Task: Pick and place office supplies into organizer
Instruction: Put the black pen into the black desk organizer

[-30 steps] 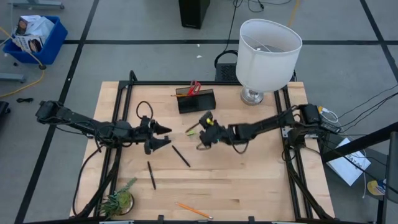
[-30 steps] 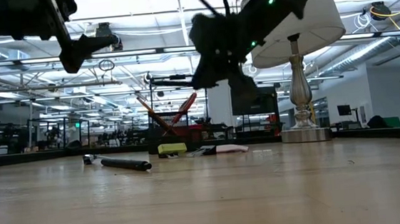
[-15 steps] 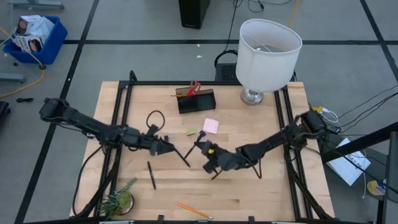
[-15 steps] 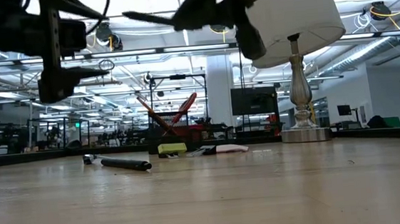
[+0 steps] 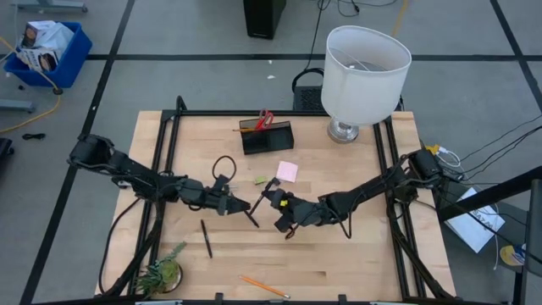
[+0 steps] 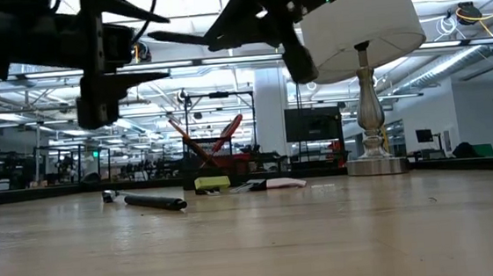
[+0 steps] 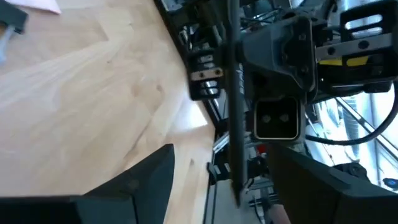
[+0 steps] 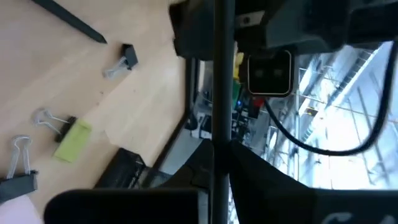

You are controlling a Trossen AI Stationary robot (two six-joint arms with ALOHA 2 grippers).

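From the front edge: an orange pencil (image 5: 262,286) lies at six o'clock on the pale wood tabletop (image 5: 356,263), a slim black pen (image 5: 206,238) at eight, bare planks at four.

At centre the two arms have drawn together since a moment ago. The right claw (image 5: 273,222) grips a thin black pen (image 5: 282,230), held off the wood. The left claw (image 5: 246,209) has come in and narrowed, its fingers either side of a pen (image 5: 251,219); grip uncertain.

Beyond lie a pink sticky-note pad (image 5: 287,171), a yellow-green eraser (image 5: 262,180), then at twelve the black boxy organizer (image 5: 268,137) with red-handled scissors (image 5: 264,119) upright inside.
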